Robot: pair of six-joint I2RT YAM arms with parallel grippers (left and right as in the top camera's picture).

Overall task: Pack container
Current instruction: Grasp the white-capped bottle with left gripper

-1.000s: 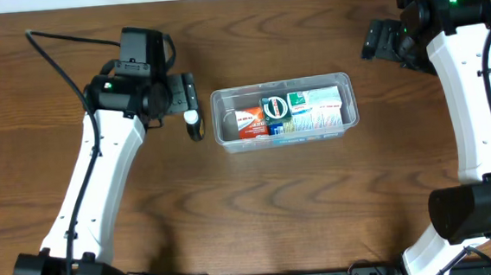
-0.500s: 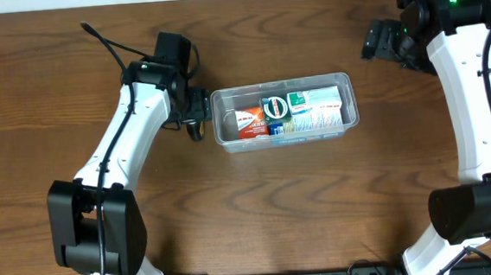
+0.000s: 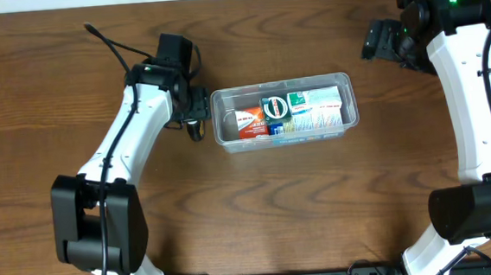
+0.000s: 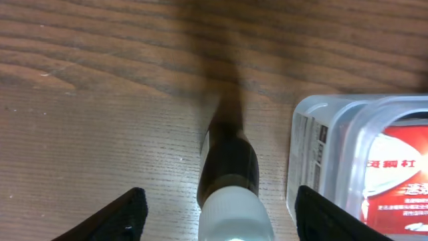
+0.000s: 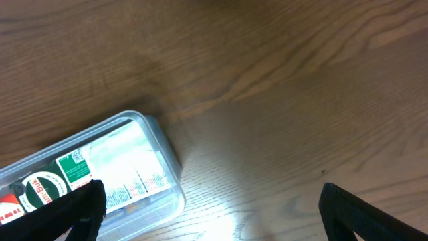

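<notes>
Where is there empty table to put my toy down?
The biggest bare patch is the wood in front of the container, between the two arms' bases. There is also bare wood between the container's right end and the right gripper. It's crowded at the container's left end, where the left gripper straddles a small dark bottle.

Left jaws nearer container (image 3: 220,113)
</notes>
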